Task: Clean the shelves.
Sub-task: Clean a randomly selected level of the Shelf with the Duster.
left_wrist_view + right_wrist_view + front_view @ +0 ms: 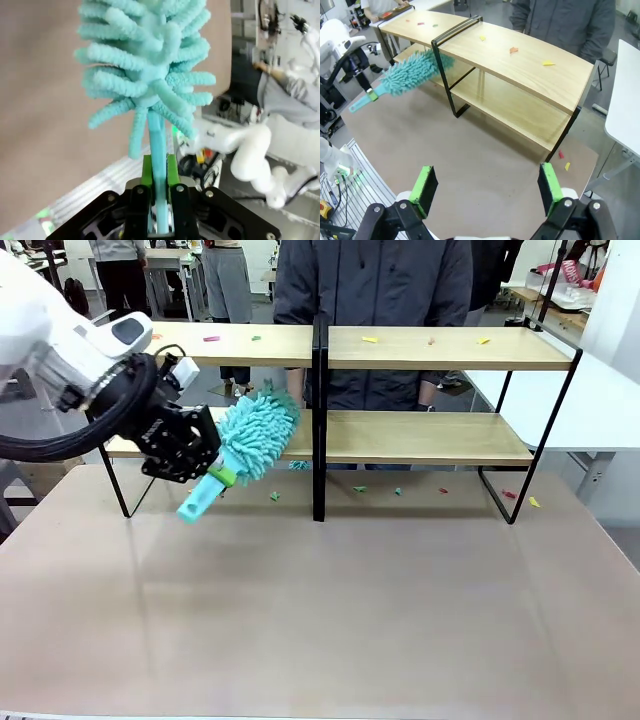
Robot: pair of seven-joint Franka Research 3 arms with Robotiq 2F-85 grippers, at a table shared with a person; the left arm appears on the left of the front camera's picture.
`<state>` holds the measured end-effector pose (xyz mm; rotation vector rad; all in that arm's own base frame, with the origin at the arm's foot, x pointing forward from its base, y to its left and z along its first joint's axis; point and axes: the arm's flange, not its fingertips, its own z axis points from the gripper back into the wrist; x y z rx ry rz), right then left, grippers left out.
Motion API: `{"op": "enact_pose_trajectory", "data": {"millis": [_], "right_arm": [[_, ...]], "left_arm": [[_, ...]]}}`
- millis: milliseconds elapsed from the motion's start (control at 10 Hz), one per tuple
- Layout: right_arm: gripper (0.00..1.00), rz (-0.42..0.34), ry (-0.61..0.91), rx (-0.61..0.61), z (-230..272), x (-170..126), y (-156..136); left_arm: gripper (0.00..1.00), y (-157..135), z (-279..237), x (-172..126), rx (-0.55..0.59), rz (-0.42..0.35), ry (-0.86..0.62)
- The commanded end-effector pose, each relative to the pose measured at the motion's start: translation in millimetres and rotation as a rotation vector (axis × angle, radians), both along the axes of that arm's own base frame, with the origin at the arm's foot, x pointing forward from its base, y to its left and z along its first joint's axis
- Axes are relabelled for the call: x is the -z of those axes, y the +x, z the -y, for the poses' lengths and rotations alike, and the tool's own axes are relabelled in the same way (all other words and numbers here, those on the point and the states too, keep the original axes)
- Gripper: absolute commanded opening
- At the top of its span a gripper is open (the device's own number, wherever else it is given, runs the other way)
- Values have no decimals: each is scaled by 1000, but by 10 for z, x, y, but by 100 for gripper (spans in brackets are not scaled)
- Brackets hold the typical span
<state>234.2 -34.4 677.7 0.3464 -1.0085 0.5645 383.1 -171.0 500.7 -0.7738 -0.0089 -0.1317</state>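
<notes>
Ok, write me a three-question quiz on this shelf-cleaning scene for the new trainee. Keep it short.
1. True or false: the left gripper is open and empty.
2. Where is the head of the duster? A) by the left section of the shelves, near the lower board; B) on the top board, right section; C) lying flat on the table.
3. Fill in: small coloured scraps lie on the top board and on the ____ under the shelves.
Key: 1 false, it is shut on the duster's handle; 2 A; 3 table.
</notes>
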Motion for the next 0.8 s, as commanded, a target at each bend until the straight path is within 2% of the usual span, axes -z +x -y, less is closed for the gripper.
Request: {"op": "enact_pose_trajectory", "data": {"millis": [0,300,600,700], "right_arm": [[100,2,5,-9,1,-5,2],[100,2,5,-9,1,-5,2],[100,2,5,-9,1,-5,2],[100,2,5,-9,1,-5,2]], "left_arm": [[12,223,140,42,-41,63,48],[12,408,243,204,-72,96,72],[12,552,290,279,-118,86,164],[12,565,244,266,-163,39,201]]}}
